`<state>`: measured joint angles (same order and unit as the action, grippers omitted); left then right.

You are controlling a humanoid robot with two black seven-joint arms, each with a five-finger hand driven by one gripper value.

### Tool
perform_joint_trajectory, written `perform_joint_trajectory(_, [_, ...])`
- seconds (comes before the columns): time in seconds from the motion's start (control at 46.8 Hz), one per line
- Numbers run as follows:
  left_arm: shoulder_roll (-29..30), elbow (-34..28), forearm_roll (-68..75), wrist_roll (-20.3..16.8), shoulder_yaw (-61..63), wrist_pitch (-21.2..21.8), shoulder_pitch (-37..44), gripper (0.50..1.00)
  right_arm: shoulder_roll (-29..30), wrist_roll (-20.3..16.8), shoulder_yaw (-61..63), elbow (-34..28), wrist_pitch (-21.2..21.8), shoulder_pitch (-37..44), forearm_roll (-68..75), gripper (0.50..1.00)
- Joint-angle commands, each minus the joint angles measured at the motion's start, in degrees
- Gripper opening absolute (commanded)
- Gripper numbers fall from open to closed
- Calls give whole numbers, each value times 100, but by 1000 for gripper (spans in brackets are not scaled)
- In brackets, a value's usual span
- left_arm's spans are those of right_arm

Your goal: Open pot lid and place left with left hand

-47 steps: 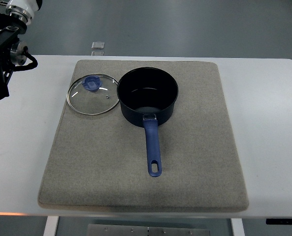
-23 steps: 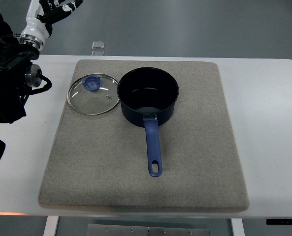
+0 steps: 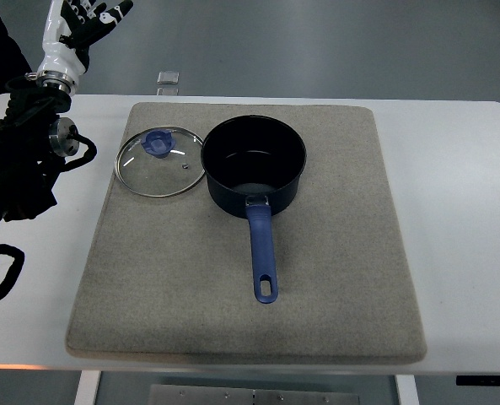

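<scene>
The pot [image 3: 253, 163] is seen with its handle [image 3: 262, 253] pointing near. The lid [image 3: 160, 162] lies flat at its left. The left robot hand [image 3: 85, 18] is held spread, far left.

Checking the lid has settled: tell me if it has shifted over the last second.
No. The lid lies at the same spot on the mat, left of the pot.

We saw bare grey felt mat [image 3: 342, 278] right of the dark blue saucepan [image 3: 253, 164]; the flat glass lid [image 3: 160, 162] crowded its left side.
</scene>
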<state>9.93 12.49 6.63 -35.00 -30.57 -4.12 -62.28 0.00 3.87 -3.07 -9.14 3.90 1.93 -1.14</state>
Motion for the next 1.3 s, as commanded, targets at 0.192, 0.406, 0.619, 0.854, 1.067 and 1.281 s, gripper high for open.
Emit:
perform_joint_trajectory(0.192, [-351, -72, -329, 0, -37, -1, 278, 930, 0, 0, 0, 0, 6, 0, 0, 915])
perform_joint_trajectory(0.406, [-509, -115, -338, 0, 7, 7, 462, 930, 0, 0, 0, 0, -3, 0, 0, 917])
perform_joint_trajectory(0.619, [-518, -124, -338, 0, 16, -1, 533, 936, 0, 0, 8, 0, 6, 0, 0, 917])
perform_joint_trajectory(0.854, [-536, -98, -303, 0, 42, -1, 533, 939, 0, 0, 8, 0, -3, 0, 0, 917])
perform_joint_trajectory(1.067, [-536, -107, -268, 0, 51, -1, 533, 939, 0, 0, 0, 0, -3, 0, 0, 915])
perform_joint_trajectory(1.281, [-536, -80, -276, 0, 51, -1, 515, 939, 0, 0, 0, 0, -3, 0, 0, 915])
